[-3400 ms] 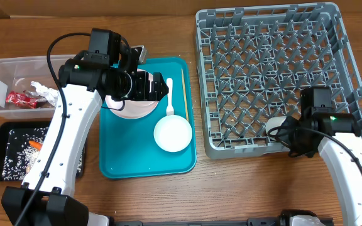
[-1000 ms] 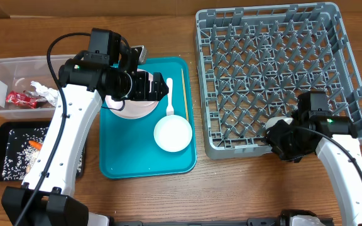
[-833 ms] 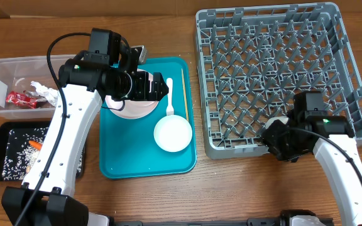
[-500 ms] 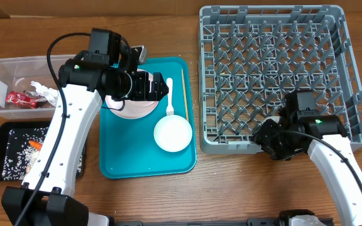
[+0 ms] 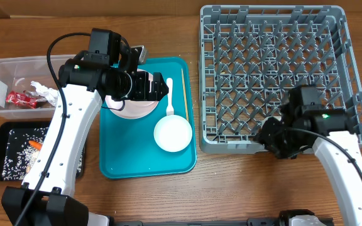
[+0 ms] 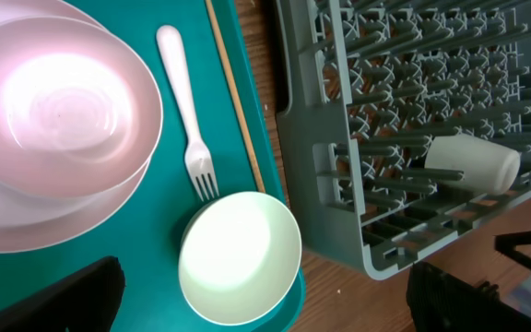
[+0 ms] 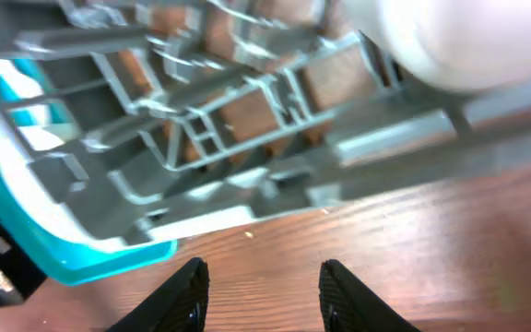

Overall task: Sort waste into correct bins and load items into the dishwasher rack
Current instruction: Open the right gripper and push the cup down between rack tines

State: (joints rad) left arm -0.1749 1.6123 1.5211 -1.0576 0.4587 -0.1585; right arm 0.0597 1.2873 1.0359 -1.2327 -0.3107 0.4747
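Observation:
The grey dishwasher rack (image 5: 272, 75) stands at the right. A small white cup (image 6: 473, 164) lies on its side near the rack's front edge and also shows in the right wrist view (image 7: 441, 37). My right gripper (image 7: 264, 277) is open and empty over bare wood just in front of the rack (image 7: 247, 111). My left gripper (image 6: 256, 300) is open and empty above the teal tray (image 5: 143, 160). The tray holds a white bowl (image 6: 58, 106) on a plate (image 6: 26, 217), a second bowl (image 6: 238, 258), a fork (image 6: 184, 111) and a wooden stick (image 6: 233, 92).
A clear tub (image 5: 5, 69) at the far left holds a red wrapper (image 5: 21, 98) and tissue (image 5: 43, 91). A black tray (image 5: 11, 135) below it holds rice (image 5: 21, 154) and a carrot piece (image 5: 36, 145).
My right arm has swung left along the rack's front edge and now covers the cup from above. The rack has turned slightly. The left arm has not moved.

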